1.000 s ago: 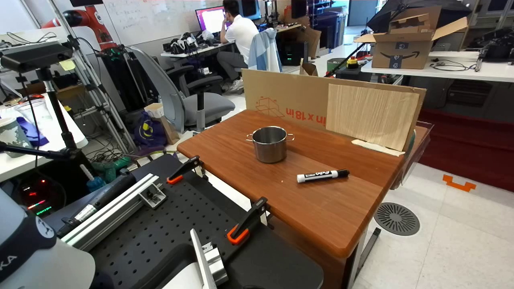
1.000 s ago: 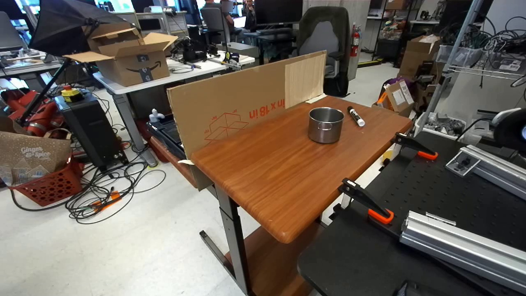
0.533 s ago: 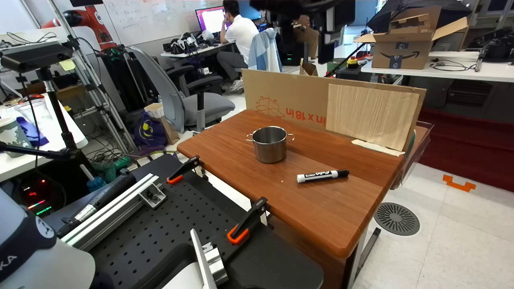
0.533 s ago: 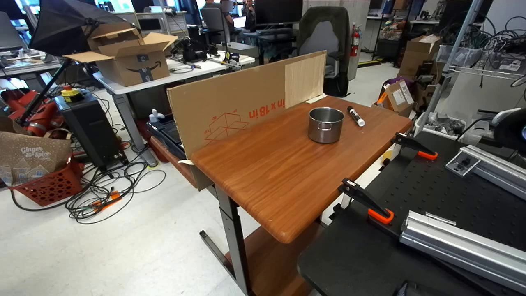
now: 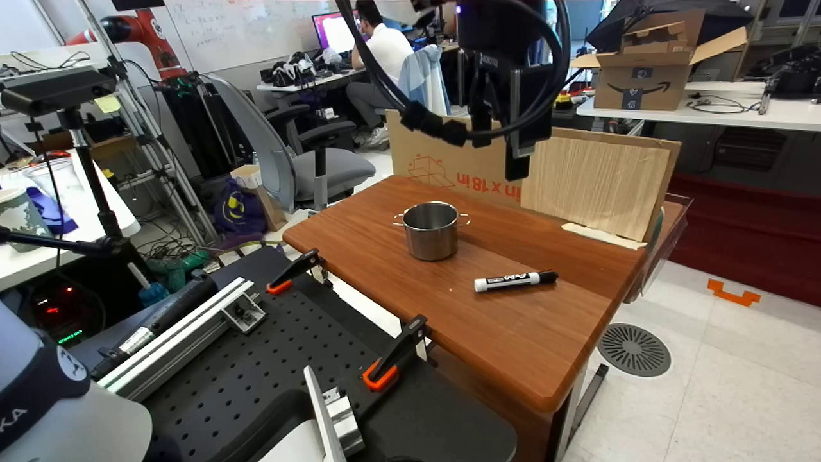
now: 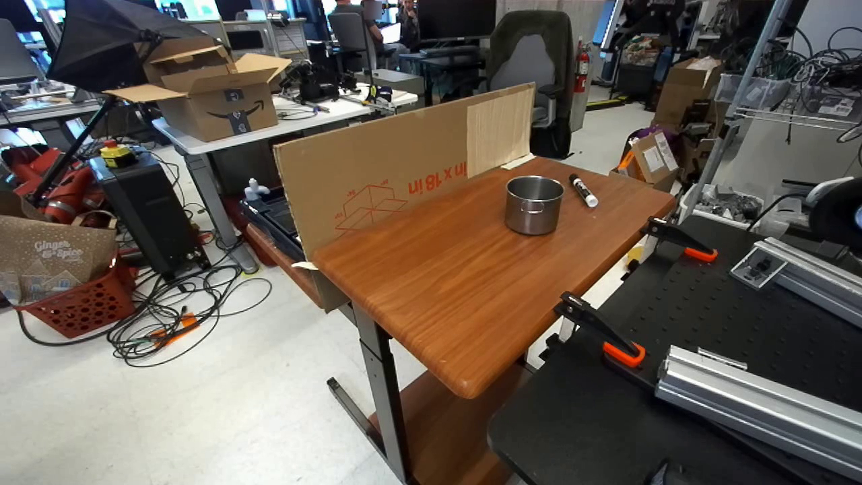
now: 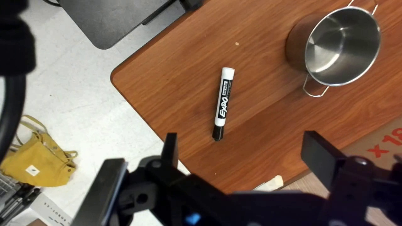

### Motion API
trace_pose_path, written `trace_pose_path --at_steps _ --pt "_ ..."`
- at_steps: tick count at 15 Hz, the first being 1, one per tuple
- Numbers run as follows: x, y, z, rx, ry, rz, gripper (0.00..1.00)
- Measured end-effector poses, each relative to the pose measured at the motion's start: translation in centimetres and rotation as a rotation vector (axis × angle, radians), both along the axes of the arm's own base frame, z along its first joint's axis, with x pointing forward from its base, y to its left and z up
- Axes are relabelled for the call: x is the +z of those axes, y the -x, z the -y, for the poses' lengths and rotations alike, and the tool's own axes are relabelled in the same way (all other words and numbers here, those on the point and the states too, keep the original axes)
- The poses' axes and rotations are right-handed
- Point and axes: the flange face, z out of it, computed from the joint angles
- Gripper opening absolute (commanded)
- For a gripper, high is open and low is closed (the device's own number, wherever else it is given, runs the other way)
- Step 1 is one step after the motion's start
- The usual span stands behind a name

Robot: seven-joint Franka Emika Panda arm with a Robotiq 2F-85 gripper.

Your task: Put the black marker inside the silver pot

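The black marker lies on its side on the brown table, with a white barrel, black label and black cap; it shows in both exterior views [image 5: 516,281] [image 6: 583,190] and the wrist view [image 7: 223,97]. The silver pot stands upright beside it, apart from it, in both exterior views [image 5: 433,245] [image 6: 531,219] and at the upper right of the wrist view [image 7: 296,47]. The pot's visible inside is bare. My gripper [image 7: 241,134] is open and empty, its fingers wide apart. In an exterior view the gripper [image 5: 499,157] hangs high above the table, toward the cardboard, touching neither thing.
A cardboard sheet [image 5: 455,144] stands upright along one long table edge [image 6: 404,296]. Clamps with orange pads [image 5: 401,353] sit on the black perforated board [image 5: 288,359] by the opposite edge. Thick black cables [image 5: 442,128] hang by the wrist.
My gripper and its cables have come into an exterior view from the top and moved down over the table. The marker and pot have not moved.
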Motion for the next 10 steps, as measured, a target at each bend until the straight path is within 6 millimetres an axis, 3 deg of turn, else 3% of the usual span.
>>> trace_pose_path --at_steps 10 --pt "-7.6 -1.4 2.1 -0.159 0.005 0.023 1.00"
